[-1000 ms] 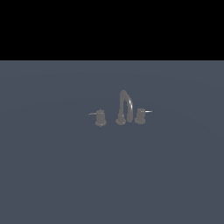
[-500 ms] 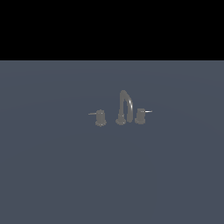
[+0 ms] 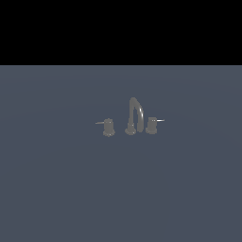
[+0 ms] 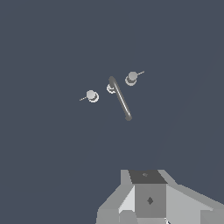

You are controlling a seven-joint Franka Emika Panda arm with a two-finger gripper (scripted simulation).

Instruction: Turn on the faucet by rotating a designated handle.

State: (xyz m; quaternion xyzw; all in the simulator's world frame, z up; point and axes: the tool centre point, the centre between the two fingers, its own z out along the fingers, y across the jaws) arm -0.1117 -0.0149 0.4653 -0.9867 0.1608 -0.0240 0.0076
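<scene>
Faucet (image 3: 133,116): mid-floor, gooseneck spout upright between two knobs.
Handle (image 3: 152,125): on the exterior view's right, bright lever pointing outward, untouched.
Gripper (image 4: 146,205): we hover well above to line up; jaws out of frame, cannot tell.

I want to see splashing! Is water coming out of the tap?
No water shows. The dull grey arched metal spout looks dry in both views, and nothing touches the short grey knob with the bright whitish lever.
</scene>
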